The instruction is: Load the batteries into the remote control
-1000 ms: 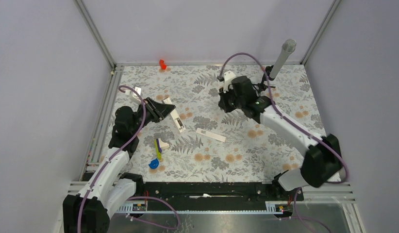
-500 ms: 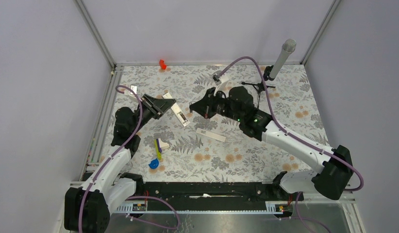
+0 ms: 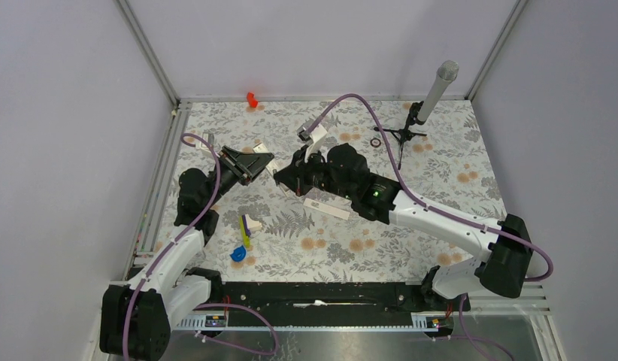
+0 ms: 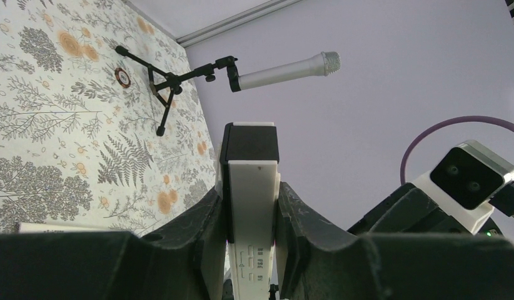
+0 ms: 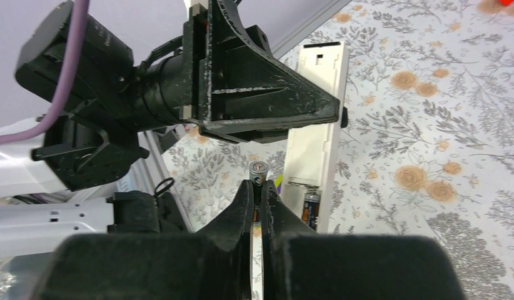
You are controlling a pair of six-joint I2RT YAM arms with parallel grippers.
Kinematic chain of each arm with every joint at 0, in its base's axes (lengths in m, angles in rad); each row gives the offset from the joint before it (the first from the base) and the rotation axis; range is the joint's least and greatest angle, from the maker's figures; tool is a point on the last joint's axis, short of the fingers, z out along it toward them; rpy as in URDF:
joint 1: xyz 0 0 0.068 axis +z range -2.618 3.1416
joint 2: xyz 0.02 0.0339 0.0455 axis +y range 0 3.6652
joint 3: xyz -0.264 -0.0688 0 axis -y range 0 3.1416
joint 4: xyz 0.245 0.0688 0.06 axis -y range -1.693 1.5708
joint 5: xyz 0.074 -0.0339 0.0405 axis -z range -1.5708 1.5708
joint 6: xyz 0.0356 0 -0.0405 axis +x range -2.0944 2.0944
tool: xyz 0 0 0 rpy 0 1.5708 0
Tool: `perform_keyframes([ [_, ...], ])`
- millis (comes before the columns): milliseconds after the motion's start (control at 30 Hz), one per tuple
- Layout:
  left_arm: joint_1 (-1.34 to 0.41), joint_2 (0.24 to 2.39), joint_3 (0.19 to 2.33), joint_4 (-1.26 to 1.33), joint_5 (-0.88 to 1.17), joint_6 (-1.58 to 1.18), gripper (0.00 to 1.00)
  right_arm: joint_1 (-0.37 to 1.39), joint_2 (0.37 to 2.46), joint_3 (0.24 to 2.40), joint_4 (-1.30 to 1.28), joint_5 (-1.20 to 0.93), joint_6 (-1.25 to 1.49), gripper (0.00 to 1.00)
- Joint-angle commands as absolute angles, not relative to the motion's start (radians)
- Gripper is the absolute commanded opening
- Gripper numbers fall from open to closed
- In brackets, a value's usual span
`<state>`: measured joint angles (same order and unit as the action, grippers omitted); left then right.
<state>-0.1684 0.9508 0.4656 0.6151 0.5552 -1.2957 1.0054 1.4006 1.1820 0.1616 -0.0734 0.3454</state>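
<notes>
My left gripper (image 4: 251,209) is shut on the remote control (image 4: 251,187), a slim white bar with a dark end, held up off the table. In the right wrist view the remote control (image 5: 318,119) shows its open compartment, with one battery (image 5: 311,209) lying in it. A second battery (image 5: 259,170) sticks out of my right gripper (image 5: 259,187), which is shut on it, just left of the compartment. Seen from above, the right gripper (image 3: 286,174) is close against the left gripper (image 3: 262,160) and covers part of the remote.
A loose white strip (image 3: 326,208) lies on the floral table under the right arm. A yellow-white-blue toy cluster (image 3: 243,235) sits at front left. A microphone on a black stand (image 3: 434,94) and a small black ring (image 3: 375,141) are at back right, a red piece (image 3: 251,98) at the back edge.
The right arm has swung left from the back middle to the left gripper, carrying the battery. The left gripper has lifted the remote slightly and turned it toward the right arm.
</notes>
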Motion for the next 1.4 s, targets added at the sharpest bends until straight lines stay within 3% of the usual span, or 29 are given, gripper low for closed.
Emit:
perform_keyframes([
  [0, -0.166, 0.942, 0.469, 0.707, 0.582, -1.316, 0.00, 1.011, 1.406, 1.224, 0.175, -0.006, 0.258, 0.03],
  [900, -0.165, 0.954, 0.477, 0.721, 0.590, -1.331, 0.00, 1.020, 1.436, 1.245, 0.036, -0.040, 0.145, 0.04],
  [1367, -0.164, 0.956, 0.479, 0.717, 0.594, -1.322, 0.00, 1.020, 1.455, 1.299, -0.098, -0.064, 0.121, 0.15],
])
